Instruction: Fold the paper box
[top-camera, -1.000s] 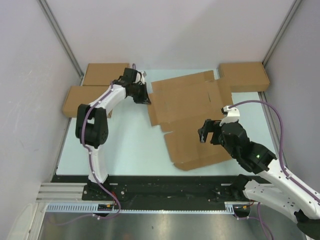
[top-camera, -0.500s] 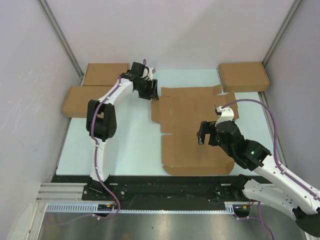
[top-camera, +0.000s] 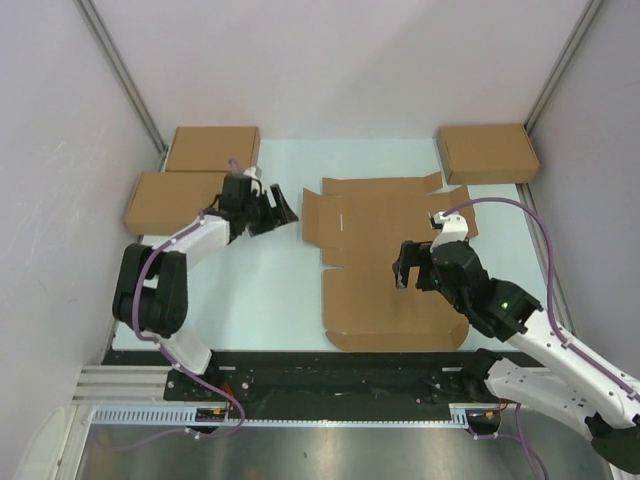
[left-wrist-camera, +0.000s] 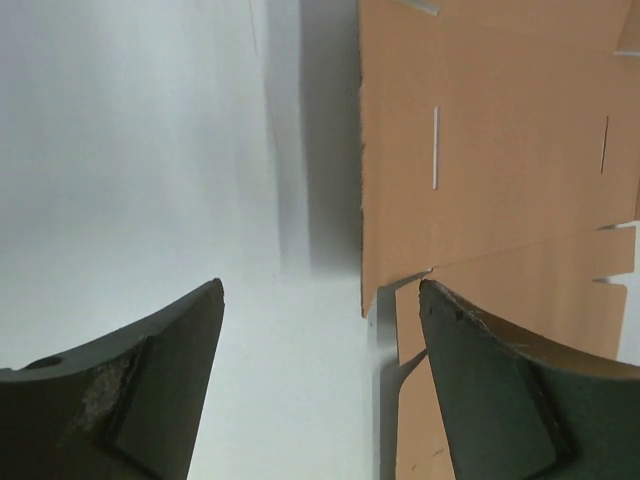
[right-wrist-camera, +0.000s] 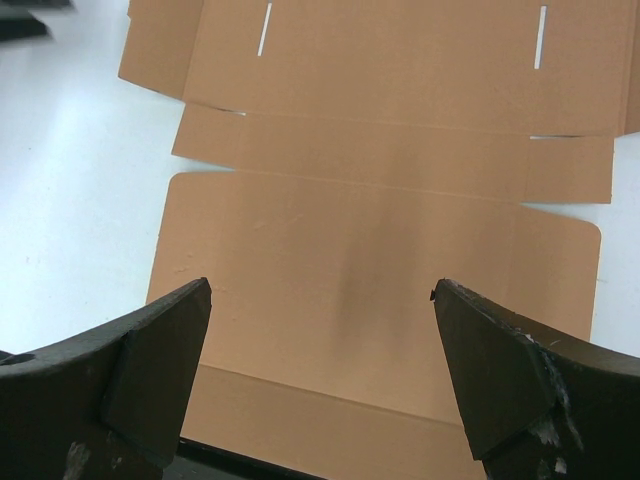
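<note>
Since a second earlier, my left gripper (top-camera: 276, 214) had let go of the far left corner of the paper box (top-camera: 375, 300) and drawn back to the left. The sheet, skewed before, had settled flat and square in the middle of the table (top-camera: 270, 290), slightly right of centre. I judged this meant it was now lined up for folding, though no flap had yet been raised.

From its wrist view, my left gripper (left-wrist-camera: 320, 290) stood wide, nothing between its jaws, with the edge of the paper box (left-wrist-camera: 480, 150) just to its right and not touched.

My right gripper (top-camera: 405, 268) hung above the near half of the sheet, jaws fully spread and empty, with the flat paper box (right-wrist-camera: 380, 250) below them.
</note>
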